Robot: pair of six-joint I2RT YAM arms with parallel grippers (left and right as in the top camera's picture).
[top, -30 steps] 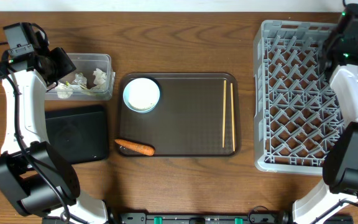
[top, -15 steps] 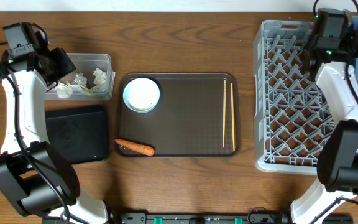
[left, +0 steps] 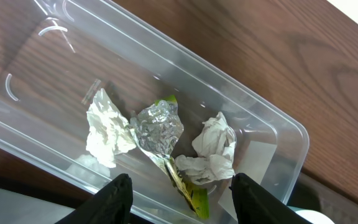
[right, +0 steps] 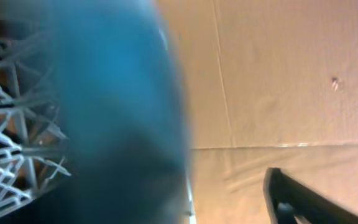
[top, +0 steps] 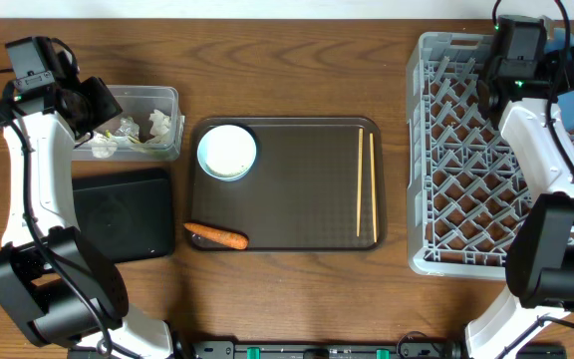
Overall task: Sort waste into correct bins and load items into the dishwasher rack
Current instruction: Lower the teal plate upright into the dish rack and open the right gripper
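Found left gripper [left: 182, 202] half open, empty, hanging over tub [left: 278, 134]. Noted beneath it, inside tub: tissues [left: 107, 130], with wrapper [left: 160, 127] between them. Located right gripper [top: 514, 62] at far corner of rack [top: 466, 199], just beside blurred blue dish [right: 104, 112]. Unable to tell jaw opening or any hold on dish. Observed between both grippers, well apart from each: bowl [top: 227, 152], carrot [top: 217, 236] and chopsticks [top: 365, 184] on brown tray [top: 297, 199]. Black tray [top: 123, 214] near left gripper, beside tub.

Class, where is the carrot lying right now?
Overhead view: the carrot lies at the near-left corner of the brown serving tray, below the white bowl.
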